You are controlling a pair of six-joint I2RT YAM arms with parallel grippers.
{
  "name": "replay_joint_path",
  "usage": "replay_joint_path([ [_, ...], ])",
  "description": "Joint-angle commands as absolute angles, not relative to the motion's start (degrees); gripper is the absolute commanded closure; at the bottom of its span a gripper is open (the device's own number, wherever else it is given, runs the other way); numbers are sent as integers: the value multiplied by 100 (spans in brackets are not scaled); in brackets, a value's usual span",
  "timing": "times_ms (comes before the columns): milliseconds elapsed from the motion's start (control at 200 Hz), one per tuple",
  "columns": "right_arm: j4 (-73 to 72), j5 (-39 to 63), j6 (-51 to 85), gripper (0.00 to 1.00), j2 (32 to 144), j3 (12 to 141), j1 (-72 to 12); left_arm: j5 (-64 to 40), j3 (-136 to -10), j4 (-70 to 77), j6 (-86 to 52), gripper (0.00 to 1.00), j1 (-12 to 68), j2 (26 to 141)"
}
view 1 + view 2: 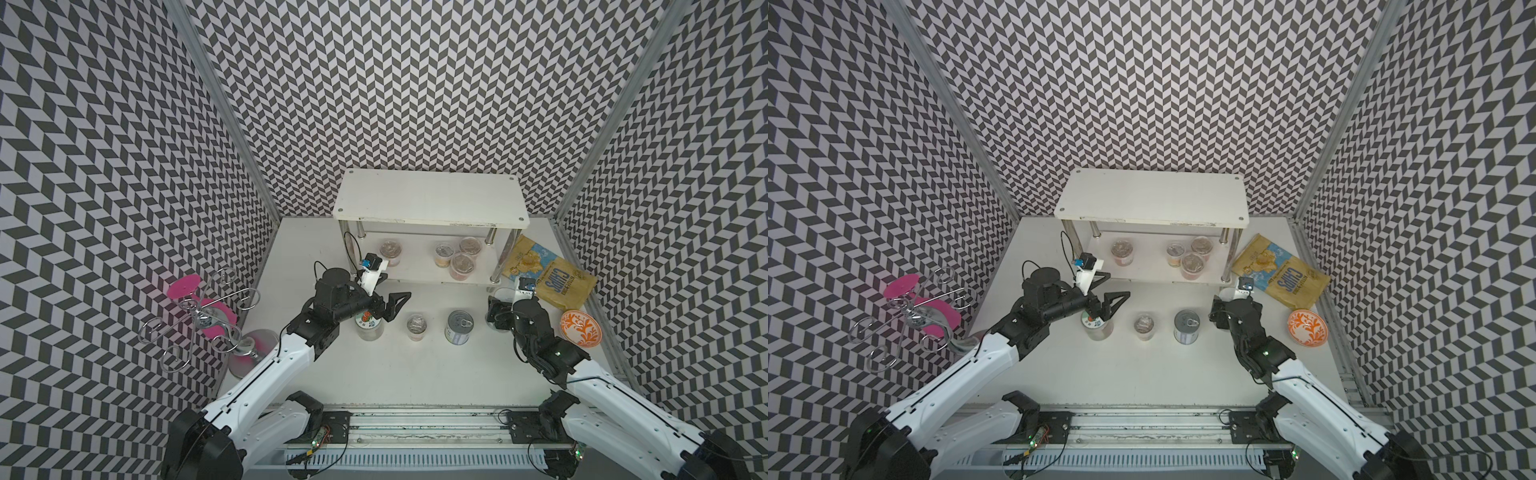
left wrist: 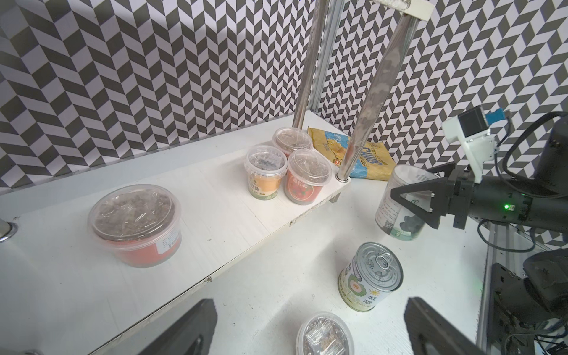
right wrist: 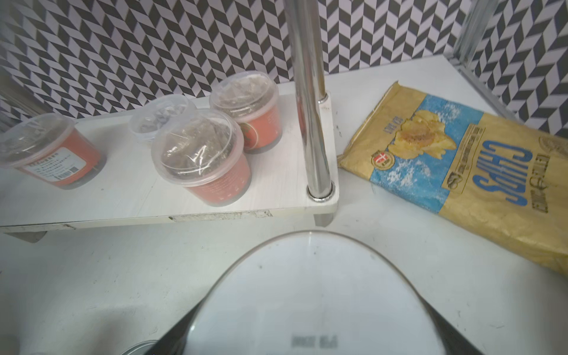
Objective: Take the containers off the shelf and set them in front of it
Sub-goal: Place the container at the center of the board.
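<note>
Four shelf cups (image 1: 461, 264) sit on the shelf's (image 1: 432, 195) lower board, three bunched at its right end. In front, on the white table (image 1: 415, 374), a row runs left to right: left jar (image 1: 369, 330) under your left gripper (image 1: 397, 286), whose fingers are spread and hold nothing; fifth cup (image 1: 417, 326); tin can (image 1: 460, 327); right jar (image 2: 388, 215), clamped by your right gripper (image 2: 410, 184). Chips bag (image 1: 548, 278) and bowl (image 1: 580, 328) lie along the table's right edge. Chevron walls (image 1: 415, 83) enclose three sides.
</note>
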State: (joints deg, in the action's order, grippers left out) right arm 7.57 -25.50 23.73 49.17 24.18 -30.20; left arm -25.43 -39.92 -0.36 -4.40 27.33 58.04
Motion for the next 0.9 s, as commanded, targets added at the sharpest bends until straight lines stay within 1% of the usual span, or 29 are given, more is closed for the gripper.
replay_joint_path([
  [0, 686, -2614, 3068, 28, 5070, 2452, -3042, -2676, -3915, 216, -464, 0, 2691, 5688],
  [100, 881, -2820, 3377, 23, 5181, 2383, -3066, -2707, -3853, 253, -447, 0, 2683, 5686],
  [175, 986, -3061, 3628, 23, 5151, 2304, -3075, -2731, -3799, 290, -418, 0, 2664, 5687],
  [280, 738, -3220, 3662, 22, 5041, 2123, -3099, -2783, -3769, 325, -397, 0, 2638, 5690],
  [436, 900, -3326, 4015, 21, 5417, 2114, -3102, -2873, -3758, 332, -376, 0, 2582, 5691],
  [631, 622, -3977, 4024, 19, 5669, 2170, -3204, -2953, -3683, 466, -430, 0, 2580, 5717],
  [836, 714, -4027, 4135, 13, 5731, 2180, -3275, -2997, -3717, 452, -360, 0, 2541, 5785],
  [891, 742, -4023, 4136, 10, 5718, 2188, -3285, -3006, -3720, 448, -352, 0, 2533, 5807],
])
